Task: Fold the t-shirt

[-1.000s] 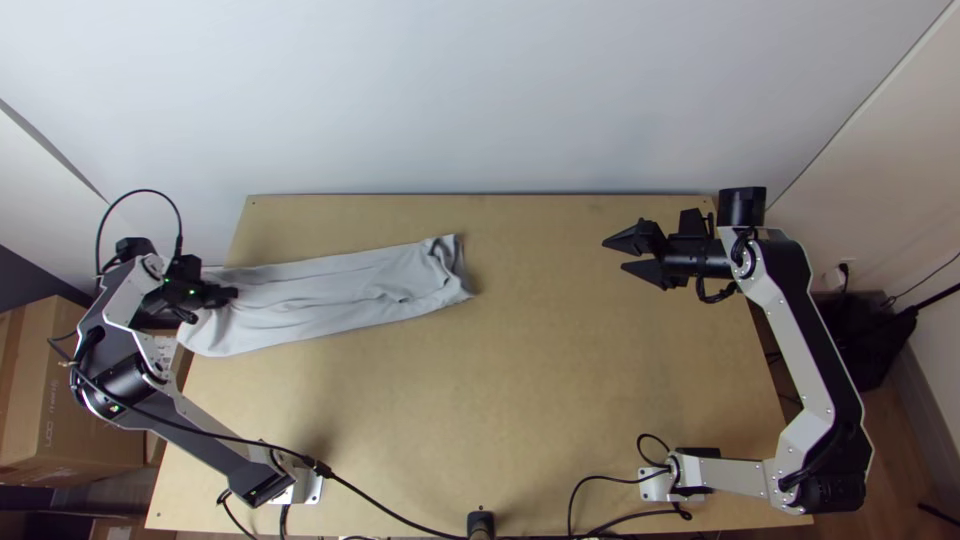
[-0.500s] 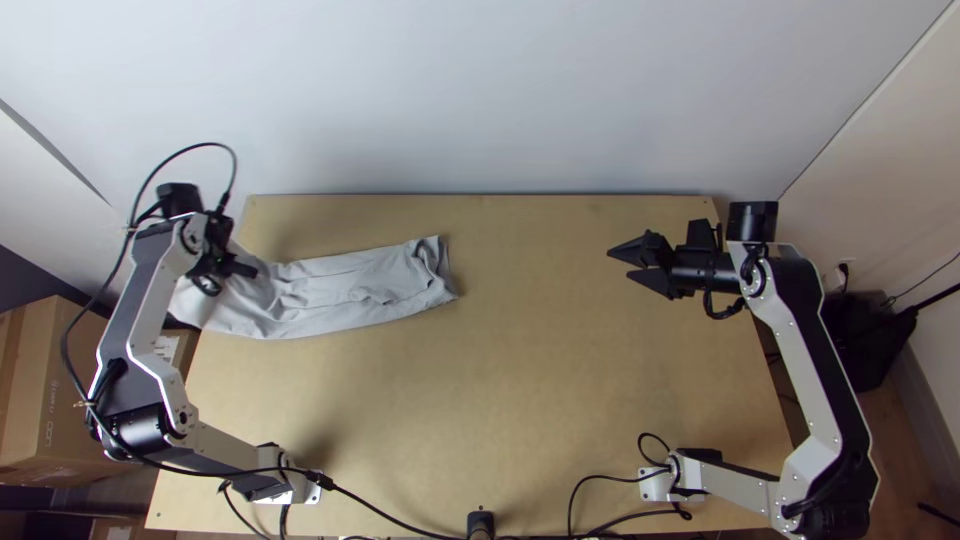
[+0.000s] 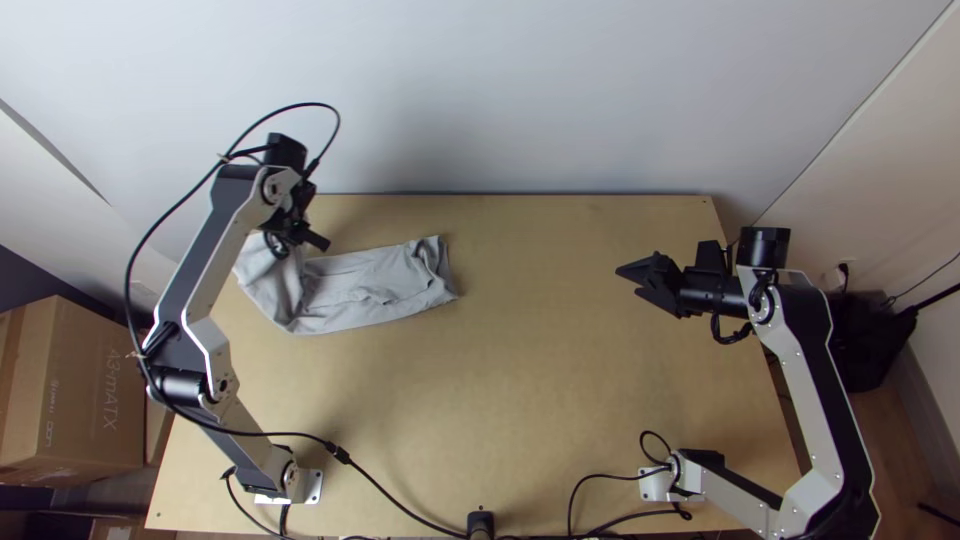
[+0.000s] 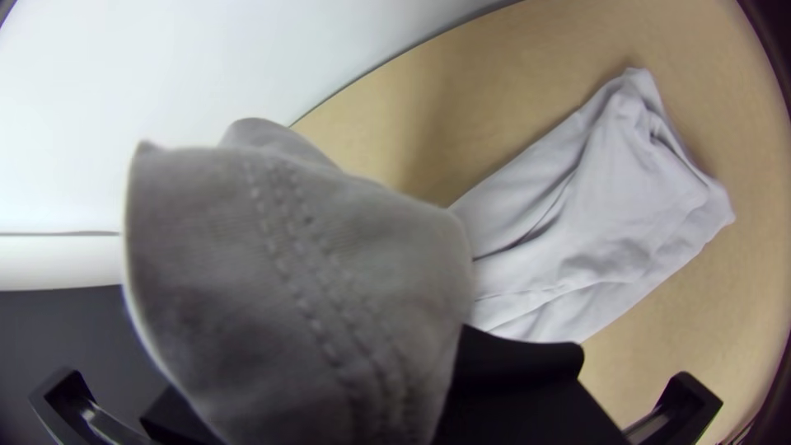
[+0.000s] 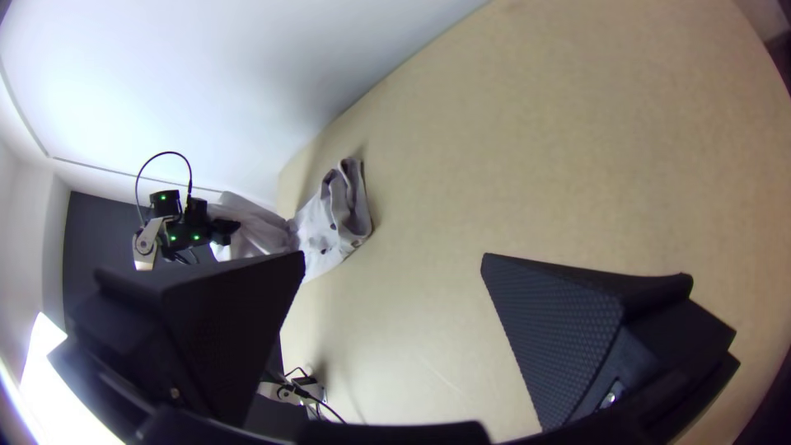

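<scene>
The black left claw (image 3: 318, 241), upper left, pinches the grey cloth t-shirt (image 3: 375, 284) mid-fold; next, lower its end rightward. Black right claw (image 3: 627, 280) gapes.

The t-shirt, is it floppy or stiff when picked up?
The t-shirt is probably floppy: the end in the left gripper bends and creases. It looks light, being thin cloth, and likely won't roll, since the rest lies fairly flat.

The t-shirt (image 3: 375, 287) (grey, rather creased) lies narrow, one end raised.
</scene>
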